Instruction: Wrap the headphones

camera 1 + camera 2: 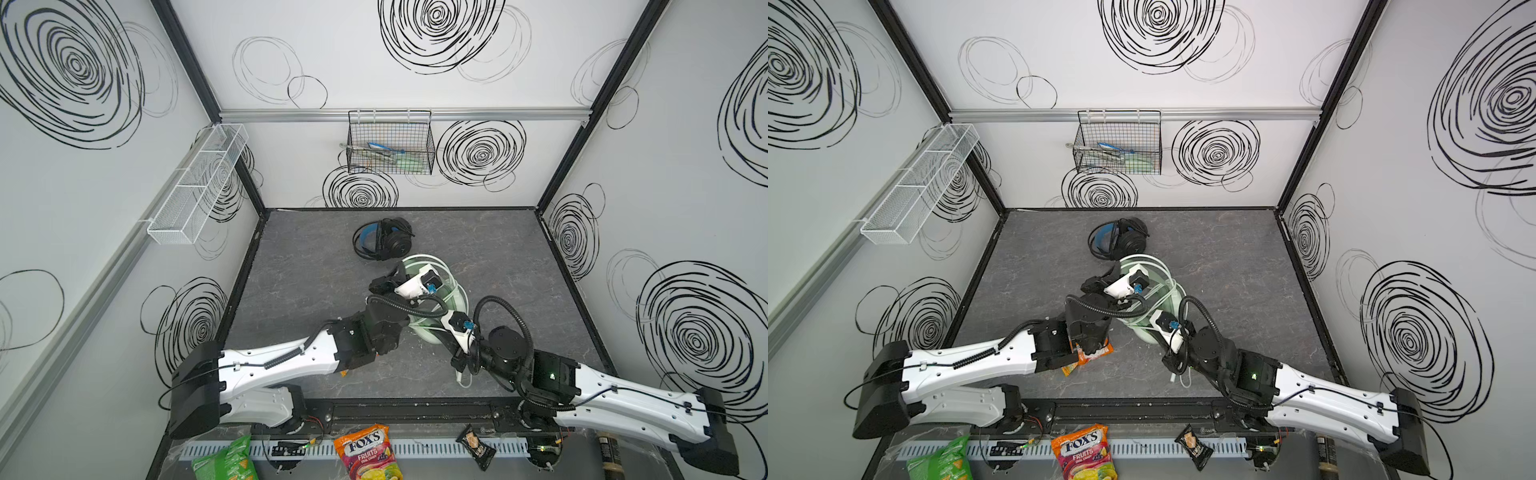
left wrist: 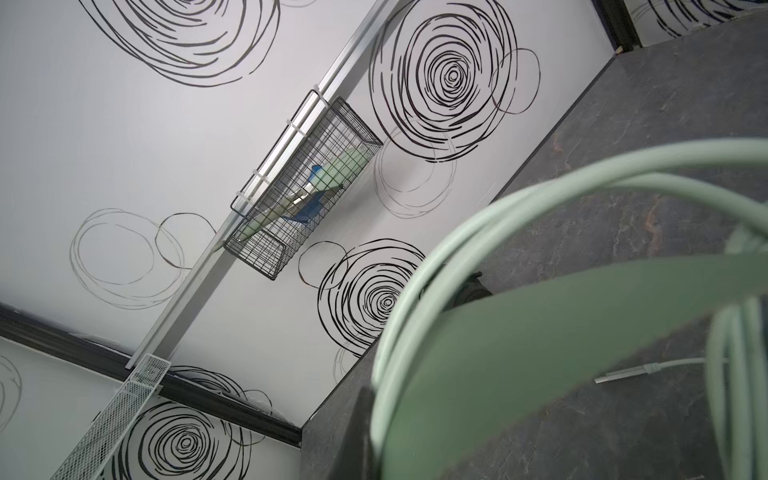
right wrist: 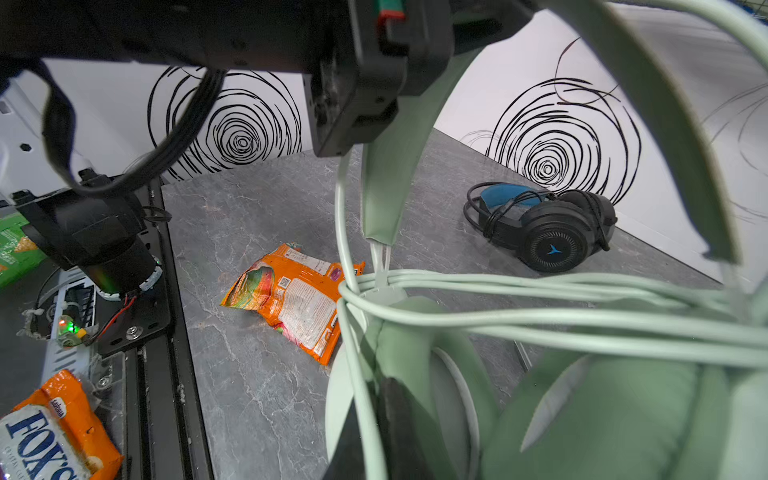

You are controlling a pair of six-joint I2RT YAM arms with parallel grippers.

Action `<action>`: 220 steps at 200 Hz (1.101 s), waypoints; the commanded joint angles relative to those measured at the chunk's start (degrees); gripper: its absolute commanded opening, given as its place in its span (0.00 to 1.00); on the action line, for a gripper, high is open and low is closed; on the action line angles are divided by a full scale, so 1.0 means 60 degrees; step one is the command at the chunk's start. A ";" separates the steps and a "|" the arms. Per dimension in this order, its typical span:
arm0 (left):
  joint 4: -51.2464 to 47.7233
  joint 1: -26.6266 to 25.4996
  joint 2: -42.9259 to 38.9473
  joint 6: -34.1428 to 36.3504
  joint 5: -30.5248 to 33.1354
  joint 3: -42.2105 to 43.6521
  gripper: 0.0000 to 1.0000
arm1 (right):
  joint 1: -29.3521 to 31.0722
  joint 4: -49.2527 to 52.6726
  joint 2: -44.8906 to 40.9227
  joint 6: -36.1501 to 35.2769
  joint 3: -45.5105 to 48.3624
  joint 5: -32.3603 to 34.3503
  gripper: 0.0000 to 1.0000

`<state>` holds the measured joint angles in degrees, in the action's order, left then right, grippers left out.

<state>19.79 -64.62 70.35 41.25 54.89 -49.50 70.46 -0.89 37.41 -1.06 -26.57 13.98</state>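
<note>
The pale mint-green headphones [image 1: 451,286] hang above the middle of the table between both grippers, their whitish cable [image 3: 540,299] looped in several turns around them. My left gripper [image 1: 401,270] [image 2: 376,419] is shut on the mint headband [image 2: 540,353]. Below it, my right gripper [image 1: 434,326] [image 3: 374,424] is shut at an ear cup [image 3: 415,345], with a cable strand running between its fingers. The cable's plug [image 2: 623,374] hangs in the air. The black headphones [image 1: 384,239] [image 3: 548,232], with their blue inner band, rest at the back centre with the black cable around them.
An orange snack packet [image 1: 1088,357] [image 3: 291,299] lies on the table under the left arm. A black wire basket [image 1: 390,145] hangs on the back wall and a white mesh basket [image 1: 199,183] on the left wall. Snack bags [image 1: 368,451] line the front rail.
</note>
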 commanded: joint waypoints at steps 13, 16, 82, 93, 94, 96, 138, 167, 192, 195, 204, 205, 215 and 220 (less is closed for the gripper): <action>-0.0326 0.0305 -0.0666 0.1257 0.0826 0.0262 0.00 | 0.0012 0.0094 -0.0113 -0.0141 -0.0644 0.0807 0.04; -0.0342 0.0312 -0.0685 0.1278 0.0827 0.0273 0.00 | 0.0026 0.0110 -0.0101 -0.0145 -0.0665 0.0844 0.04; -0.1129 0.0202 -0.0776 0.1056 0.0856 -0.0044 0.00 | 0.0866 0.0288 0.0998 -0.0664 -0.1216 0.2061 0.12; -0.1299 0.0138 -0.0762 0.0912 0.0845 -0.0127 0.00 | 0.1087 0.0212 0.1257 -0.0744 -0.1283 0.2442 0.11; -0.1295 0.0137 -0.0765 0.0900 0.0843 -0.0129 0.00 | 0.1110 0.0202 0.1276 -0.0760 -0.1291 0.2466 0.11; -0.1304 0.0128 -0.0767 0.0891 0.0842 -0.0129 0.00 | 0.1128 0.0187 0.1330 -0.0760 -0.1298 0.2528 0.10; -0.1672 0.0121 -0.0879 0.0539 0.0714 -0.0224 0.00 | 0.1220 -0.0158 0.1258 -0.0595 -0.1116 0.3658 0.02; -0.2442 0.0066 -0.1077 0.0192 0.0225 -0.0319 0.00 | 0.0966 -0.0378 0.0451 -0.0444 -0.0782 0.4275 0.04; -0.3137 -0.0194 -0.1283 -0.0031 -0.0243 -0.0379 0.00 | 0.0657 -0.0434 -0.0185 -0.0385 -0.0564 0.4421 0.05; -0.3225 -0.0225 -0.1313 -0.0060 -0.0294 -0.0392 0.00 | 0.0629 -0.0451 -0.0221 -0.0381 -0.0543 0.4456 0.05; -0.3433 -0.0313 -0.1425 -0.0167 -0.0514 -0.0406 0.00 | 0.0570 -0.0415 -0.0335 -0.0366 -0.0503 0.4543 0.06; -0.3461 -0.0323 -0.1433 -0.0182 -0.0540 -0.0407 0.00 | 0.0566 -0.0412 -0.0355 -0.0366 -0.0499 0.4549 0.06; -0.3742 -0.0348 -0.1566 -0.0357 -0.0790 -0.0443 0.00 | 0.0544 -0.0333 -0.0415 -0.0367 -0.0494 0.4605 0.06; -0.3920 -0.0348 -0.1609 -0.0448 -0.0889 -0.0486 0.00 | 0.0547 -0.0286 -0.0439 -0.0365 -0.0494 0.4620 0.07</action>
<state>4.97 -66.28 63.57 38.89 52.53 -51.00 75.72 0.40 37.23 -4.29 -29.43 32.80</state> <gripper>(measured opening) 0.087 0.068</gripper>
